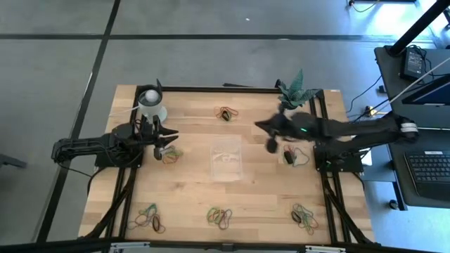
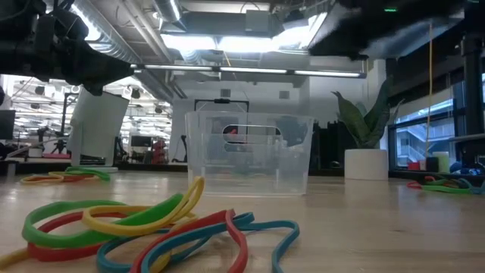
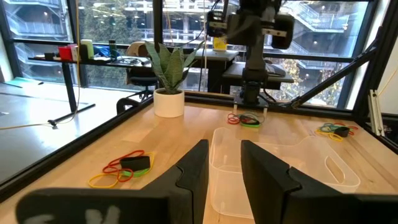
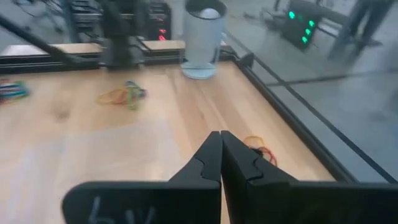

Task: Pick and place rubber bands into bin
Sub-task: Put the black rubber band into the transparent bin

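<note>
We see the bin [image 1: 226,159] standing upright in the middle of the wooden surface [image 1: 190,197], with rubber bands [image 1: 219,216] lying in small heaps around it: three along the near edge, one at the far edge and one beside each arm. The right gripper [image 1: 271,145] hangs above the surface, just right of the bin, its jaws pressed together on nothing we can make out. The left gripper [image 1: 169,140] waits near the white cup [image 1: 150,102], jaws slightly spread, over a heap of bands.
</note>
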